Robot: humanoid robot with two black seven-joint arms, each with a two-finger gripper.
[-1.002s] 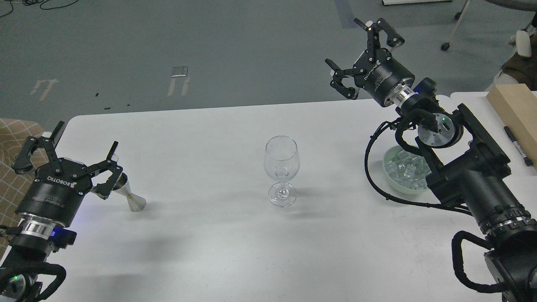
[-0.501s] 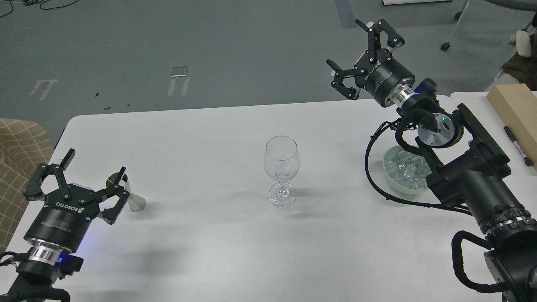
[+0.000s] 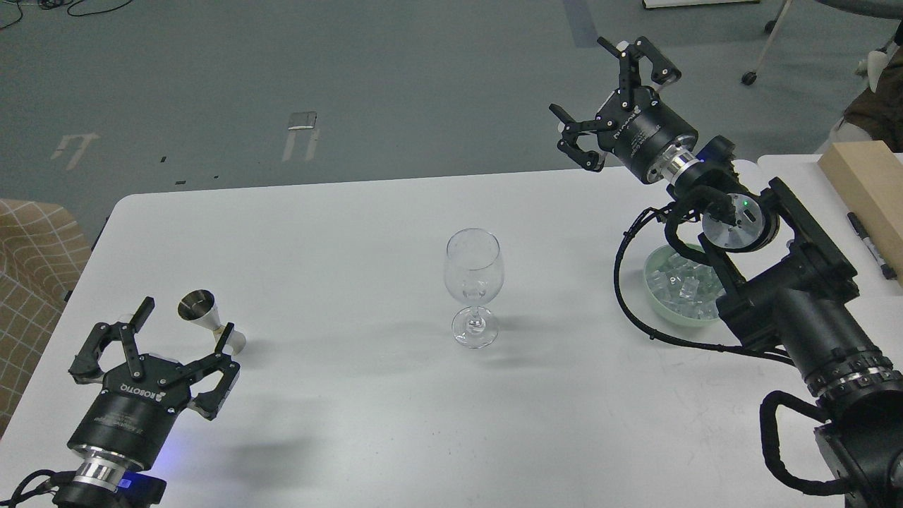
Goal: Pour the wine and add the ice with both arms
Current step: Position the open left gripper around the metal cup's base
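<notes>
Left gripper [image 3: 155, 342] low over desk [image 3: 353, 409], fingers spread, empty; right gripper [image 3: 612, 92] raised, likewise spread, empty.

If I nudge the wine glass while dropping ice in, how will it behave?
The wine glass stands on a thin stem over a small foot, bowl high, so it probably tips easily. It looks empty, likely light and prone to sliding on the smooth white table. Thin clear glass suggests fragility.

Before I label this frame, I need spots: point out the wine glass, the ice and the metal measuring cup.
wine glass [image 3: 474, 267], head view, on its bowl
ice [image 3: 683, 286], head view, cubes in bowl
metal measuring cup [image 3: 198, 310], head view, upper cone
</notes>
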